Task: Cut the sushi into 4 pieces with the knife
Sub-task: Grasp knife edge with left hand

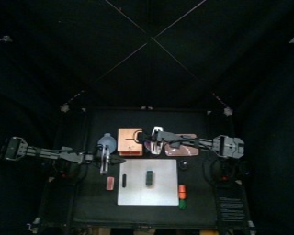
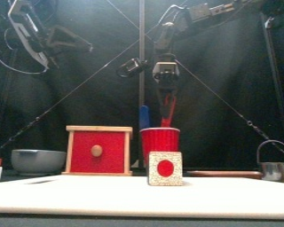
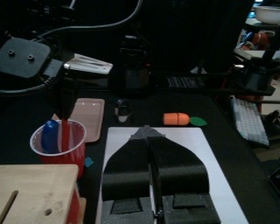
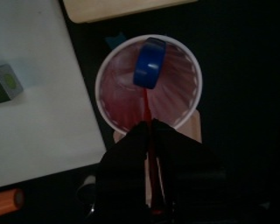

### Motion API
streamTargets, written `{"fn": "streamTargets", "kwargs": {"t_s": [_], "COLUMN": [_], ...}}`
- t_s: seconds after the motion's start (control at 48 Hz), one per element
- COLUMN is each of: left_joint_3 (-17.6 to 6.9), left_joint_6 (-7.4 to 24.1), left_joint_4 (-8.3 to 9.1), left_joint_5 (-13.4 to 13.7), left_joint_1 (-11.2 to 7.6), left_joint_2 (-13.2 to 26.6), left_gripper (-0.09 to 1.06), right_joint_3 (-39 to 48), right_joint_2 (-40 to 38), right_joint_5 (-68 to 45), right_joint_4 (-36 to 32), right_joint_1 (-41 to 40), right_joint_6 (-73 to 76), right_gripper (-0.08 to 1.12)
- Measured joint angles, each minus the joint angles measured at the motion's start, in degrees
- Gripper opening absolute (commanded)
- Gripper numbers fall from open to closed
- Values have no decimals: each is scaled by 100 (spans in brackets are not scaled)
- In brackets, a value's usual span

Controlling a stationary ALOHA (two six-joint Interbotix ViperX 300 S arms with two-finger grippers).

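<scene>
A red cup [image 2: 160,142] stands behind the white cutting board [image 1: 135,186], next to the wooden box [image 2: 98,151]. My right gripper [image 2: 166,90] hangs straight over the cup, shut on the red knife [image 4: 149,118], whose lower end still reaches into the cup [image 4: 154,83]. The blue knife [image 4: 150,63] leans inside the cup. The sushi roll [image 2: 166,168] lies on the board [image 4: 31,105], dark in the top view [image 1: 150,176]. My left gripper [image 3: 146,133] hovers at the board's left edge, shut and empty.
A blue-grey bowl [image 2: 38,160] sits left of the box and a small metal pail [image 2: 275,165] at the far right. A toy carrot [image 1: 184,191] lies right of the board, with a pink tray [image 3: 87,118] beyond the cup. A small red toy [image 1: 110,184] lies at the board's left.
</scene>
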Motion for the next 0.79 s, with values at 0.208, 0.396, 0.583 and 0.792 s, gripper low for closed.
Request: {"fn": "streamTargets", "kwargs": {"t_s": [0.208,0.396,0.583,0.792], "left_joint_3": [0,0,0,26], "left_joint_6": [18,18,35,35], "left_joint_4": [0,0,0,0], "left_joint_5": [-9,-62,-167,-290], "left_joint_1": [18,26,35,44], "left_joint_2": [0,0,-35,-53], "left_gripper": [1,6,21,46], "right_joint_3": [-237,-255,123,1178], "right_joint_2": [-281,-949,-1907,-3006], "right_joint_5": [299,325,35,-1529], "right_joint_4": [-9,18,114,202], "right_joint_1": [-35,-18,149,686], "right_joint_6": [0,62,220,782], "right_gripper": [12,12,12,12]}}
